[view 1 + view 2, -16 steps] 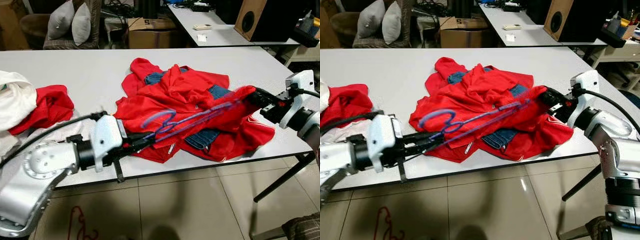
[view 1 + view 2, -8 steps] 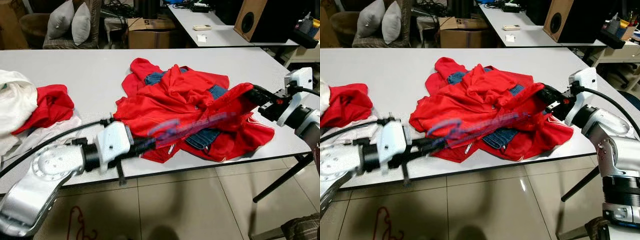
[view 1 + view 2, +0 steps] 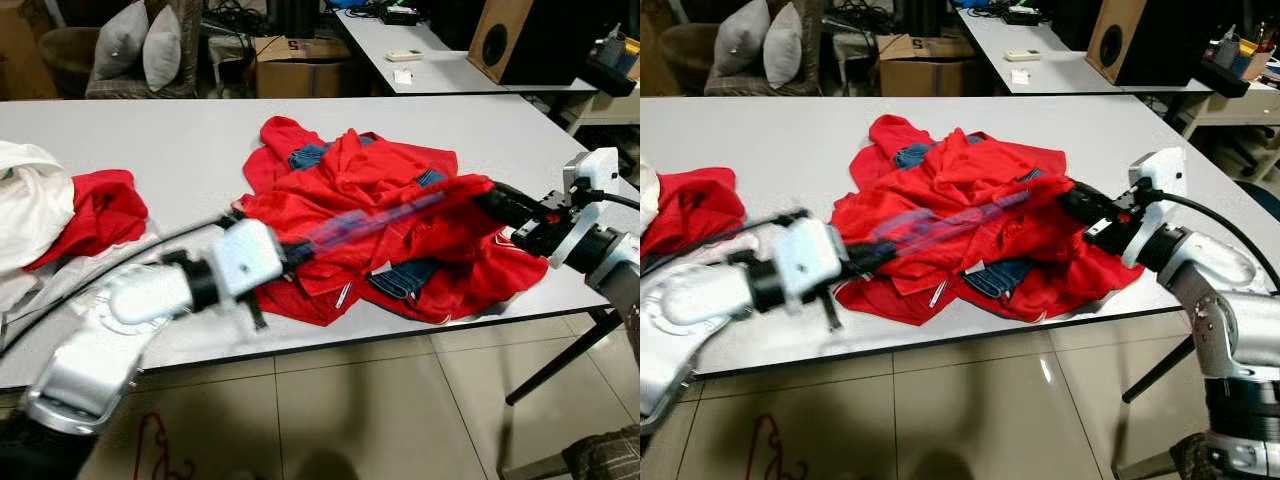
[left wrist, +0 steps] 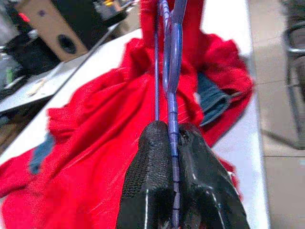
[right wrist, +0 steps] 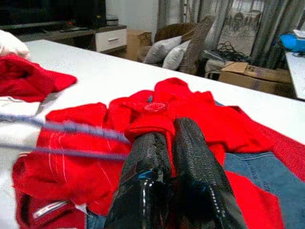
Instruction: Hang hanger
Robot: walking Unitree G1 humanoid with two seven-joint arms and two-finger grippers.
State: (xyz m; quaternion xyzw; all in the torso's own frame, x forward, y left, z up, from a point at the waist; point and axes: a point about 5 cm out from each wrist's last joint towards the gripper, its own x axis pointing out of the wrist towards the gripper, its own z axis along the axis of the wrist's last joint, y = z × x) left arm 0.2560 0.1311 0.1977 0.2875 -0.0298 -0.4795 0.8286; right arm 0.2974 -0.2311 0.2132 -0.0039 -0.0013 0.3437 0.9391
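Observation:
A heap of red garments (image 3: 360, 185) with blue jeans (image 3: 402, 279) under it lies on the white table (image 3: 180, 140). My left gripper (image 3: 293, 250) is shut on the end of a blue wire hanger (image 3: 375, 218). The hanger, blurred, reaches up and to the right across the top red shirt. The left wrist view has the hanger (image 4: 169, 71) pinched between the black fingers (image 4: 147, 181), running into red cloth. My right gripper (image 3: 492, 200) at the heap's right side is shut on a fold of the red shirt (image 5: 150, 119), holding it raised.
A white cloth (image 3: 30, 200) and another red garment (image 3: 100, 205) lie at the table's left. A red hanger (image 3: 155, 445) is on the tiled floor below. Behind stand a cardboard box (image 3: 300, 65), a cushioned chair (image 3: 140, 45), a second table and a speaker (image 3: 520, 40).
My left arm has swung toward the heap, carrying the hanger farther under the red shirt. The right gripper has shifted slightly left and down, still holding the cloth.

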